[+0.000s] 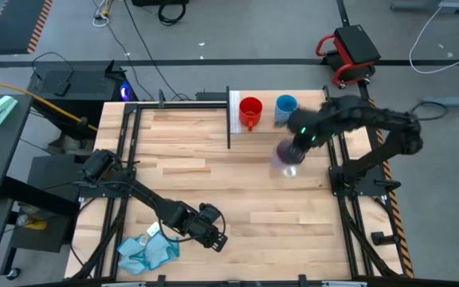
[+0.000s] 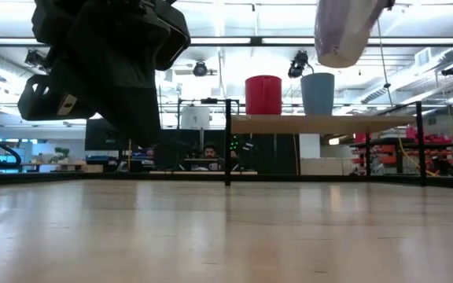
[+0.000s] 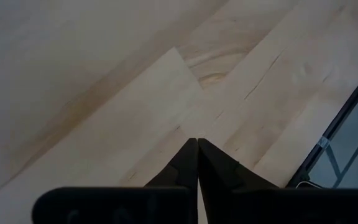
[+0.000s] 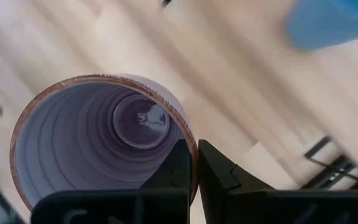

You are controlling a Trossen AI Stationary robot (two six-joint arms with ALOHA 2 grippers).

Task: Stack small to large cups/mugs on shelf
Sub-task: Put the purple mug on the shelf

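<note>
My right gripper point(image 4: 197, 144) is shut on the pale purple mug point(image 4: 98, 146), whose open mouth faces the wrist camera. In the high view the mug point(image 1: 286, 159) sits just in front of the shelf point(image 1: 263, 131). In the low view it point(image 2: 344, 31) hangs high above the shelf board point(image 2: 321, 123). The red mug point(image 1: 249, 112) and the light-blue cup point(image 1: 285, 108) stand side by side on the shelf. My left gripper point(image 3: 197, 148) is shut and holds nothing, low over the table's near side point(image 1: 213, 235). My right gripper pinches the purple mug's rim point(image 4: 190, 144), with one finger point(image 4: 178, 167) inside the mug and the other point(image 4: 221, 174) outside. The fingers come from above, pointing down into the mouth. The mug is lifted clear, hanging below the fingers with its base slightly tilted.
A teal-blue cloth point(image 1: 146, 249) lies at the table's near left corner. A thin dark upright panel point(image 1: 229, 119) stands at the shelf's left end. Black frame rails point(image 1: 337, 171) run along the table's sides. Bare wood lies between the two arms point(image 1: 237, 183).
</note>
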